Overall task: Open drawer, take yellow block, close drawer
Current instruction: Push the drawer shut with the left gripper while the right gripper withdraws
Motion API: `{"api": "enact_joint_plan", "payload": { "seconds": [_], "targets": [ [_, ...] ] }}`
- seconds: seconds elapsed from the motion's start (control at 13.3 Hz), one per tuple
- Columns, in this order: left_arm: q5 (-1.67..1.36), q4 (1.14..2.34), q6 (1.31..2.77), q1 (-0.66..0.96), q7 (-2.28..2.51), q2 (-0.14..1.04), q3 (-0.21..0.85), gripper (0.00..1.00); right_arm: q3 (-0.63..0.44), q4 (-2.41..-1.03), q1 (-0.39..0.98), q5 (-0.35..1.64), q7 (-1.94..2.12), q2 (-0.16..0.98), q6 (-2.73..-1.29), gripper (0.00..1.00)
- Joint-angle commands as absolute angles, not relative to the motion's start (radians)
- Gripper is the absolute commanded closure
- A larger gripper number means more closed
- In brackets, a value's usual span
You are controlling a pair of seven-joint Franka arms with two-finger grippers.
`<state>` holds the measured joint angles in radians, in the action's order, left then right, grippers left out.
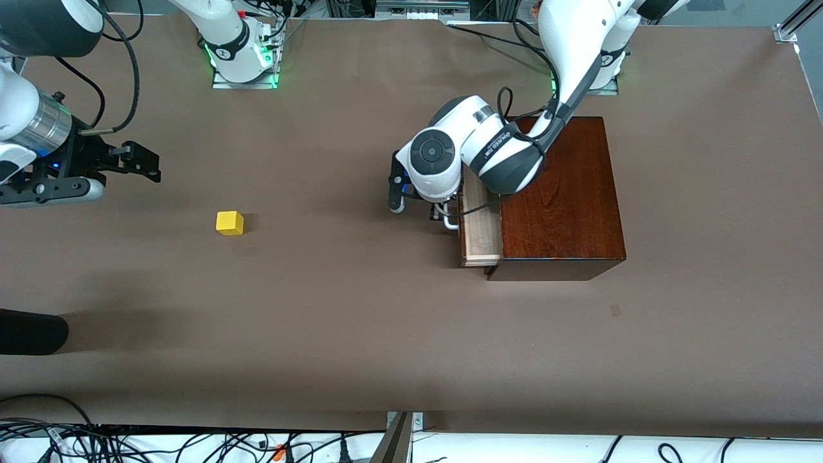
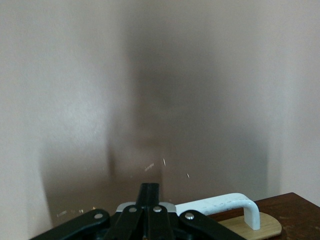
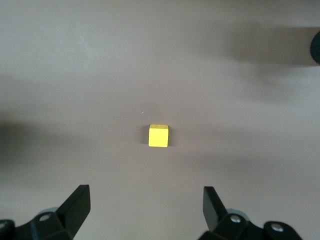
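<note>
The drawer (image 1: 482,231) stands a little way out of the dark reddish-brown box (image 1: 559,206), with its pale wood tray showing. My left gripper (image 1: 443,215) is low in front of the drawer, at its white bar handle (image 2: 220,205). The left fingers (image 2: 150,192) are shut against each other with the handle right beside them, and I see nothing between them. The yellow block (image 1: 229,222) lies on the bare table toward the right arm's end. My right gripper (image 1: 132,161) hangs open above the table near the block (image 3: 158,135), which sits apart from its fingertips (image 3: 80,197).
A dark rounded object (image 1: 32,331) lies at the table's edge toward the right arm's end, nearer the front camera than the block. Cables run along the table's front edge. Brown tabletop stretches between the block and the box.
</note>
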<state>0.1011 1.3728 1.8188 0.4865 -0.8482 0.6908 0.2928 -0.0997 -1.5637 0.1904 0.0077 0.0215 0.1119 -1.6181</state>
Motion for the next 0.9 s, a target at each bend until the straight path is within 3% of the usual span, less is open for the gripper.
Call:
{"api": "enact_joint_plan", "payload": {
  "seconds": [0.0, 0.83],
  "targets": [
    [0.141, 1.384, 1.738, 0.453, -0.873, 0.676, 0.279, 1.00, -0.091, -1.526, 0.187, -0.009, 0.032, 0.127, -1.617, 0.00],
    [0.140, 1.361, 1.666, 0.391, -0.885, 0.661, 0.290, 1.00, -0.091, -1.528, 0.184, -0.006, 0.032, 0.137, -1.690, 0.00]
  ]
}}
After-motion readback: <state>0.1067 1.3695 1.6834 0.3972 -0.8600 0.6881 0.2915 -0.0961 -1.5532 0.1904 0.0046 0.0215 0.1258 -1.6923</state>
